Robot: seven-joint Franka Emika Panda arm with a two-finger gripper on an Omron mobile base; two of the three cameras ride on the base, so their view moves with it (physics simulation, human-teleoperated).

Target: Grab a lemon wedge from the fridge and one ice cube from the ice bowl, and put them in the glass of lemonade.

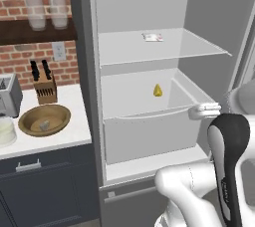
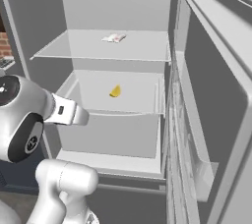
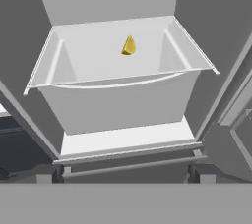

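Note:
The grey fridge [image 1: 211, 17] stands open. The tiny yellow lemon wedge [image 1: 157, 90] [image 2: 115, 91] [image 3: 129, 46] lies on the white surface over the drawer [image 3: 118, 105], near the middle. My gripper [image 1: 205, 109] [image 2: 83, 116] hovers in front of the drawer's front edge, short of the wedge, open with nothing in it. On the counter to the left sits the wooden ice bowl [image 1: 29, 121] with a pale ice cube [image 1: 45, 125] inside. The glass of lemonade [image 1: 6, 130] shows at the far left edge.
A flat white packet [image 1: 152, 37] [image 2: 113, 38] lies on the upper shelf. The open fridge door [image 2: 211, 95] stands close on the right. A knife block [image 1: 45, 85], a toaster [image 1: 9, 94] and tall clear glasses [image 1: 47, 7] are at the left.

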